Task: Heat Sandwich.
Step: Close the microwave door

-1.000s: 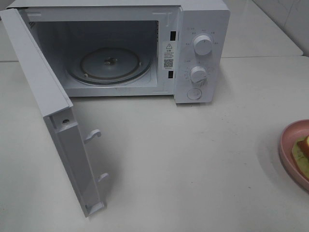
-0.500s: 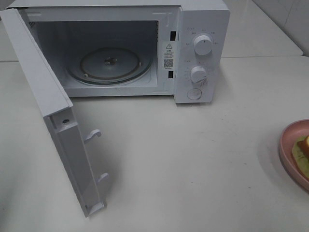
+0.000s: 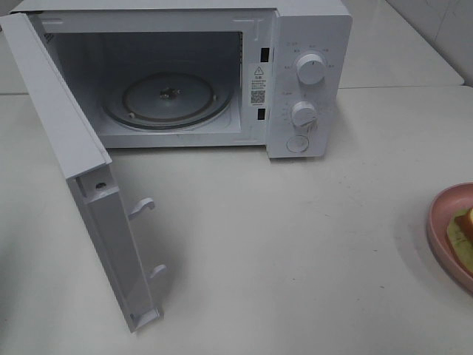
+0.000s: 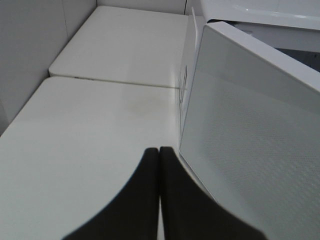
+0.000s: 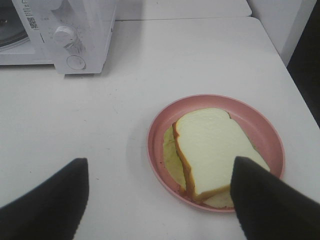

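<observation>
The microwave (image 3: pixel 307 74) has a smooth white shell that looks like painted metal or plastic, with a slight sheen. Its door (image 3: pixel 96 185) is white plastic at the edge, and in the left wrist view its window panel (image 4: pixel 250 150) shows a fine dotted mesh under a smooth face. The turntable (image 3: pixel 166 100) is clear glass, glossy. The knobs (image 3: pixel 310 69) look like smooth white plastic. The table (image 3: pixel 295 244) is off-white, smooth and matt. The plate (image 5: pixel 260 130) is pink, smooth and satin, plastic by its look. The sandwich (image 5: pixel 212 147) has soft, matt, faintly porous bread. The right fingers (image 5: pixel 270 205) and left fingers (image 4: pixel 140 210) are matt black.
</observation>
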Controlling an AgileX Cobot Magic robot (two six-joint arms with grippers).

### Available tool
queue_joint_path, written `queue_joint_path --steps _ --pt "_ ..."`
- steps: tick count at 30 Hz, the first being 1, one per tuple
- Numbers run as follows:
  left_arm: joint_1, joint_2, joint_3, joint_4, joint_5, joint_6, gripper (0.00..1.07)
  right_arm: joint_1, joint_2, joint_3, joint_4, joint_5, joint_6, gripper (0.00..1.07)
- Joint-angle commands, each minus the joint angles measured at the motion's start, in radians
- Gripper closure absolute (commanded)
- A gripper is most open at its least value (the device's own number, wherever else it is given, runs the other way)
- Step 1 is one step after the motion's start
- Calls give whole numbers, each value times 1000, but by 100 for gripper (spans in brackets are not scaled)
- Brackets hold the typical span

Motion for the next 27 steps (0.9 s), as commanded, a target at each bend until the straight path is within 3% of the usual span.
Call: queue_joint_path --steps 1,11,19,27 --pt "2 85 56 23 -226 0 107 -6 -28 2 -1 -7 -7 31" --pt "-8 325 62 65 -484 0 107 -6 -28 2 -2 -7 -6 31" --pt "-81 539 62 235 -673 -6 107 -6 -28 2 -2 -7 -6 31" --pt "-175 715 59 244 -838 0 107 -6 -28 2 -2 -7 -6 31"
